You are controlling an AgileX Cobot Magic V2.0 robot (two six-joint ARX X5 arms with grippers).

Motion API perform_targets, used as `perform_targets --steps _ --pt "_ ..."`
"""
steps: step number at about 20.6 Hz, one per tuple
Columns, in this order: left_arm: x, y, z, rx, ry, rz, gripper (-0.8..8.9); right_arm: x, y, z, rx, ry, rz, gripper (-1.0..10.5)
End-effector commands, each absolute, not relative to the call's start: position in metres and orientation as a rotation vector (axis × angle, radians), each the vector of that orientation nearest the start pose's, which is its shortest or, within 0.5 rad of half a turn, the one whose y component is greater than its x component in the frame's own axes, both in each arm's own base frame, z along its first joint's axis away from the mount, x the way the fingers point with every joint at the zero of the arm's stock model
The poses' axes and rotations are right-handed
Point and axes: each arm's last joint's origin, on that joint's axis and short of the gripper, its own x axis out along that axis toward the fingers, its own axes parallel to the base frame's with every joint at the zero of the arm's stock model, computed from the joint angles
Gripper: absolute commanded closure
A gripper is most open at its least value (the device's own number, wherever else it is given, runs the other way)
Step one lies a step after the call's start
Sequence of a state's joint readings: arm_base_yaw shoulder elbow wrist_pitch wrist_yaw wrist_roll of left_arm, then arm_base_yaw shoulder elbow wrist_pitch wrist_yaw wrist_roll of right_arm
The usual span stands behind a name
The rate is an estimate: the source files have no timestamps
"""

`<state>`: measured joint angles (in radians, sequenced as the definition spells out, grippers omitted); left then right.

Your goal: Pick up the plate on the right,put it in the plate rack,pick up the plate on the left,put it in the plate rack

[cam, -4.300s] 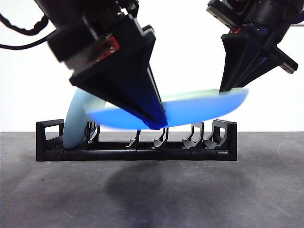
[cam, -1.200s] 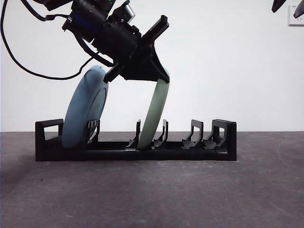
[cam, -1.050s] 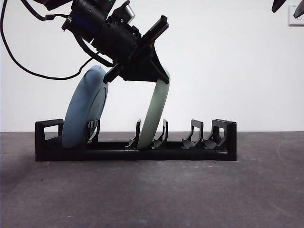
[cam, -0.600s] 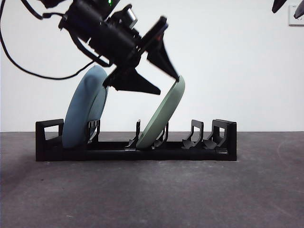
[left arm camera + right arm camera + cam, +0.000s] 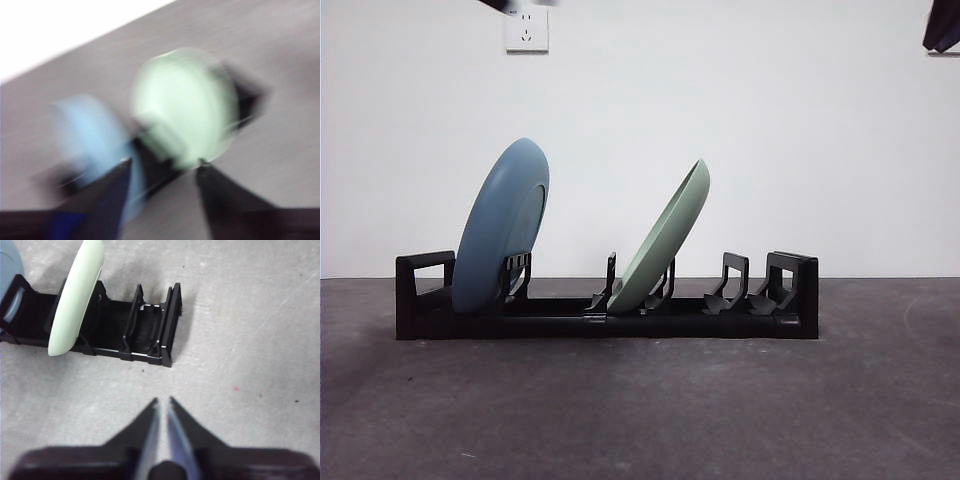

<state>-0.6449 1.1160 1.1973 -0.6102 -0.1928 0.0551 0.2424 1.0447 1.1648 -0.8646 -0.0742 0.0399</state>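
Observation:
The black plate rack (image 5: pixel 605 303) lies across the table with two plates standing in it. A blue plate (image 5: pixel 502 228) leans in the slots at its left end. A pale green plate (image 5: pixel 663 240) stands in the middle slots, tilted to the right. The blurred left wrist view shows the green plate (image 5: pixel 184 104) and blue plate (image 5: pixel 87 135) below my left gripper (image 5: pixel 162 162), which is open, empty and high above the rack. My right gripper (image 5: pixel 162 401) is shut and empty, hovering off the rack's (image 5: pixel 150 332) right end.
A wall socket (image 5: pixel 526 30) sits high on the white wall behind. Dark arm tips show at the top left (image 5: pixel 510 4) and top right corner (image 5: pixel 942 28) of the front view. The grey table (image 5: pixel 640 400) stretches in front of the rack.
My left gripper let go of the green plate and rose out of the front view. The green plate tipped to the right and now leans in its slot.

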Motion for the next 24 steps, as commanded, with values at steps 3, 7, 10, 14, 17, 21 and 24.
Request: perform_targets --steps 3,7,10,14,17,21,24 --pt "0.163 -0.094 0.382 0.344 0.480 -0.329 8.21 0.164 0.043 0.364 -0.022 0.560 0.295 9.6" --pt "0.139 -0.071 0.368 0.288 0.376 -0.287 8.21 0.135 0.034 0.341 0.023 0.340 0.241 9.6" --pt "0.116 -0.058 0.333 0.202 0.277 -0.274 8.21 0.113 0.028 0.309 0.083 0.235 0.212 9.6" --pt "0.102 -0.050 0.301 0.121 0.257 -0.266 8.21 0.098 0.023 0.284 0.145 0.260 0.184 9.4" --pt "0.101 -0.050 0.299 0.112 0.281 -0.263 8.16 0.099 0.024 0.279 0.255 0.321 0.162 9.4" --pt "0.101 -0.050 0.294 0.138 0.336 -0.259 8.16 0.101 0.024 0.277 0.319 0.349 0.154 9.4" --pt "0.102 -0.050 0.291 0.149 0.361 -0.258 8.16 0.102 0.024 0.276 0.315 0.361 0.143 9.4"
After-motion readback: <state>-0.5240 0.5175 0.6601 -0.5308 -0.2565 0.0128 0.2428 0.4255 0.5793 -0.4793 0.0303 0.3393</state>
